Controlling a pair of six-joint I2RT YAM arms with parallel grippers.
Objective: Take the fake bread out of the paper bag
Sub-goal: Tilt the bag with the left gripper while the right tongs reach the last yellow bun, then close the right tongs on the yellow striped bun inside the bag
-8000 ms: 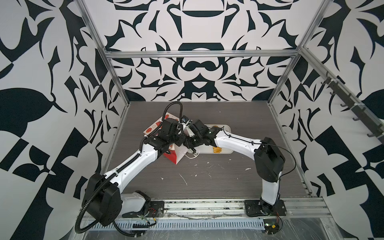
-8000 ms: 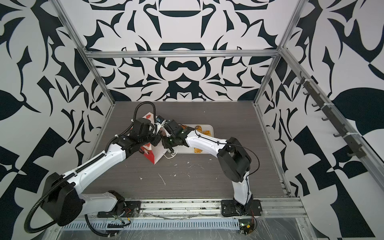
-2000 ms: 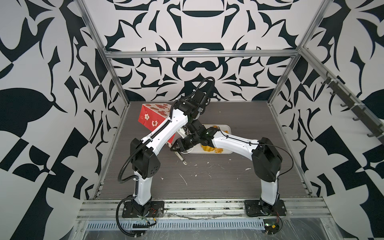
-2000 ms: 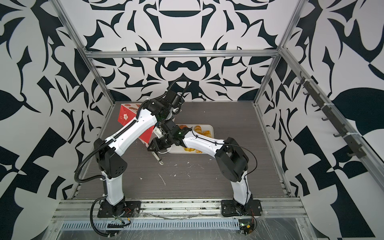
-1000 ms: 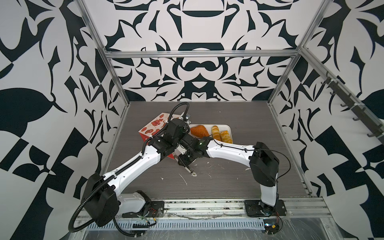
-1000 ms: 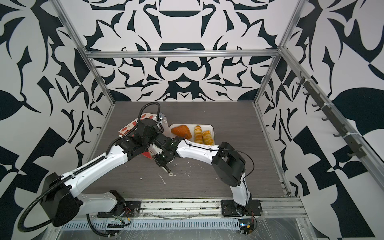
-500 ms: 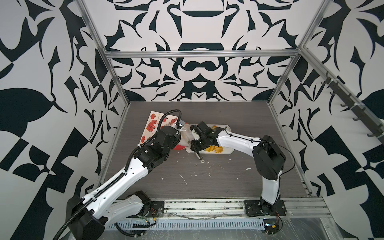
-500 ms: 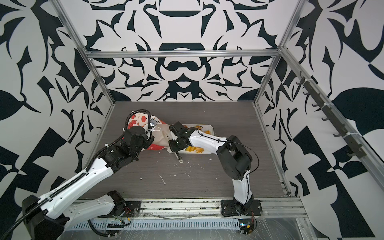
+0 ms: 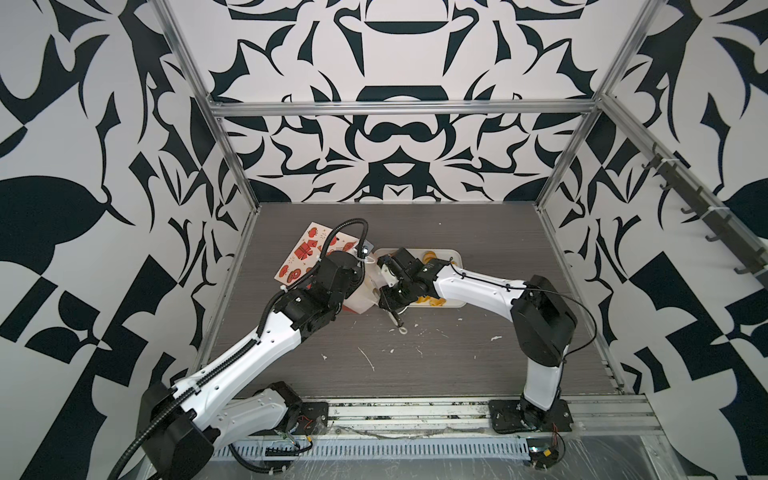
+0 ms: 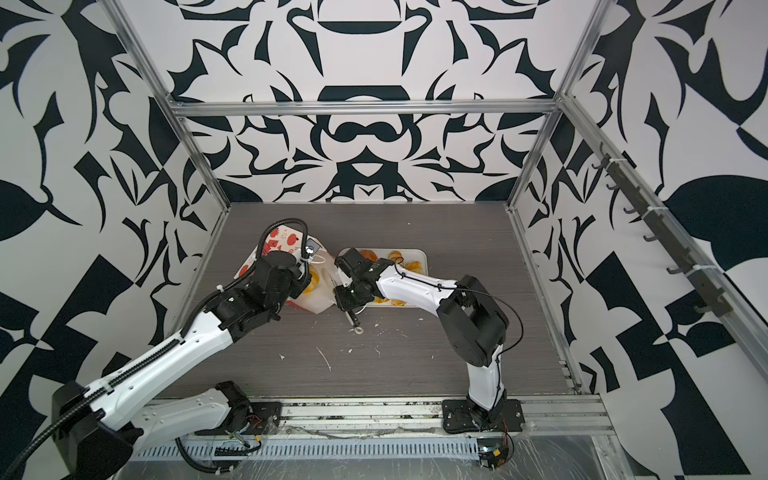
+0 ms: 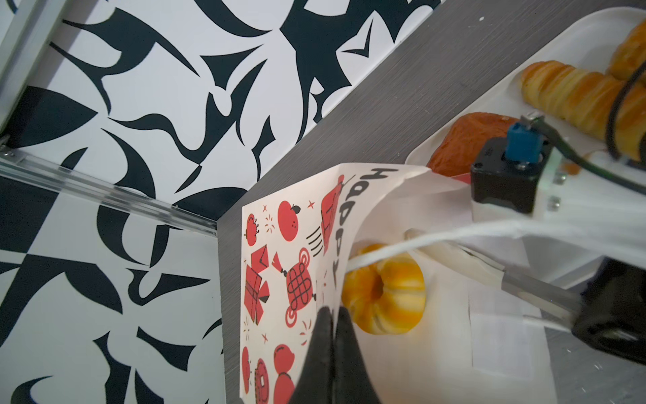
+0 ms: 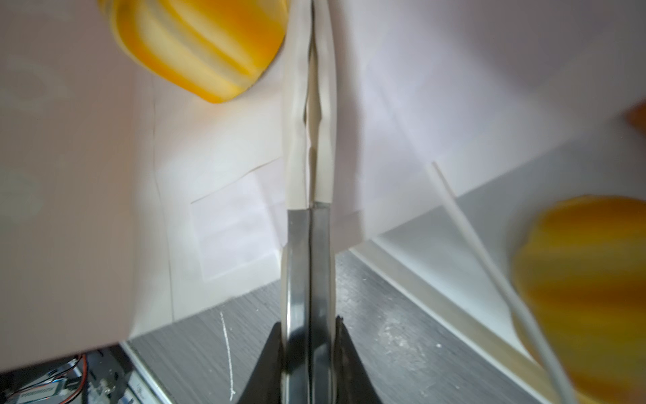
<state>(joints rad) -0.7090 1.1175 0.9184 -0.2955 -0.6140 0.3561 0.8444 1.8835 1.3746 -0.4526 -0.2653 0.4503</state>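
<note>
The paper bag (image 11: 286,266), cream with red motifs on the face that shows, lies on its side at the left, its mouth toward the white tray (image 9: 455,266). My left gripper (image 11: 334,311) is shut on the bag's upper edge and holds the mouth open. Inside lies one piece of fake bread, a yellow ridged bun (image 11: 384,293) (image 10: 311,276). My right gripper (image 12: 309,321) is shut on metal tongs (image 12: 309,245). Their white tips (image 11: 454,252) are pressed together inside the bag beside the bun (image 12: 195,45), not on it. More fake bread lies on the tray: a twisted stick (image 11: 573,92) and a brown croissant (image 11: 468,140).
A white cord handle (image 11: 437,241) stretches across the bag's mouth. White scraps (image 9: 368,359) lie on the table in front of the tray. The left wall and its metal rail (image 11: 105,196) run close behind the bag.
Over the last second the right gripper with the tongs has moved back a little at the bag's mouth. The bag's mouth has come open. In the last half second little has moved.
</note>
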